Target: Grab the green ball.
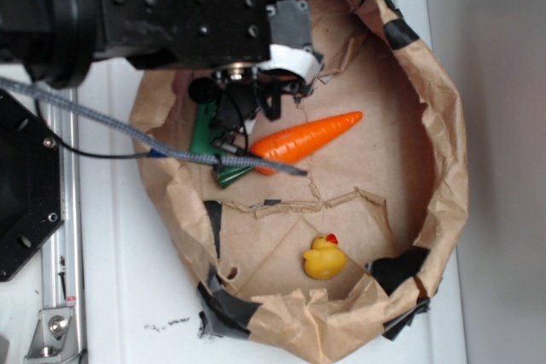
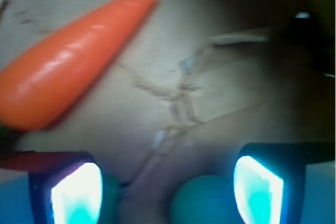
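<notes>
The green ball (image 2: pixel 202 200) shows at the bottom of the wrist view as a blurred round shape on the brown paper. It lies between my two fingers, nearer the right fingertip (image 2: pixel 260 190) than the left one. My gripper (image 2: pixel 168 184) is open around it, and a gap remains on the ball's left side. In the exterior view the gripper (image 1: pixel 247 91) hangs low at the back left of the paper basin, and the arm hides the ball there.
An orange carrot (image 1: pixel 307 138) lies just right of the gripper, its stem over a flat green block (image 1: pixel 205 130). A yellow duck (image 1: pixel 324 257) sits near the front. Crumpled paper walls (image 1: pixel 444 168) ring the basin. A braided cable (image 1: pixel 153 147) crosses the left side.
</notes>
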`<state>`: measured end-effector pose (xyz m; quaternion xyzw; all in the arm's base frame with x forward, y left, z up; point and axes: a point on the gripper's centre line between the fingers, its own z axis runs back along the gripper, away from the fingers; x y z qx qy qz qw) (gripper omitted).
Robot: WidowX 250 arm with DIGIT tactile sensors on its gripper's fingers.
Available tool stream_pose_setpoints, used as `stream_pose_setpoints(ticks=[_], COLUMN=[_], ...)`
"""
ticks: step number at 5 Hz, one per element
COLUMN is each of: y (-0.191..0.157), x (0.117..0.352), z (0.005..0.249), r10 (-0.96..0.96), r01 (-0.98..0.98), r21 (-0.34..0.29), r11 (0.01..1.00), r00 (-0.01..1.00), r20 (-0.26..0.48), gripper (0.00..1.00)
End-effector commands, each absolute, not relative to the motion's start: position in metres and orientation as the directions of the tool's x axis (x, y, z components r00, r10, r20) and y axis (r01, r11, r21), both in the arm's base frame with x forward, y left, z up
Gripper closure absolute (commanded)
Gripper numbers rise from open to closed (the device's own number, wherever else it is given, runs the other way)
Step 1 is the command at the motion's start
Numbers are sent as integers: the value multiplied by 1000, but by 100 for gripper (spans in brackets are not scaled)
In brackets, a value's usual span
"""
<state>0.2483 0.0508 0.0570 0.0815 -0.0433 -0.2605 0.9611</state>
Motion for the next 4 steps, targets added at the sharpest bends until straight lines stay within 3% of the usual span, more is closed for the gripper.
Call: stream_pose_setpoints(ticks=[1, 3, 4], y=[39, 70, 82], x=[258, 251, 245], z=[84, 58, 63], r10=[-539, -622, -646], r01=[519, 599, 620], r21=[171, 200, 202], r11=[837, 776, 758], r00=[837, 779, 756], r20=[97, 78, 103], gripper=[0, 0, 0])
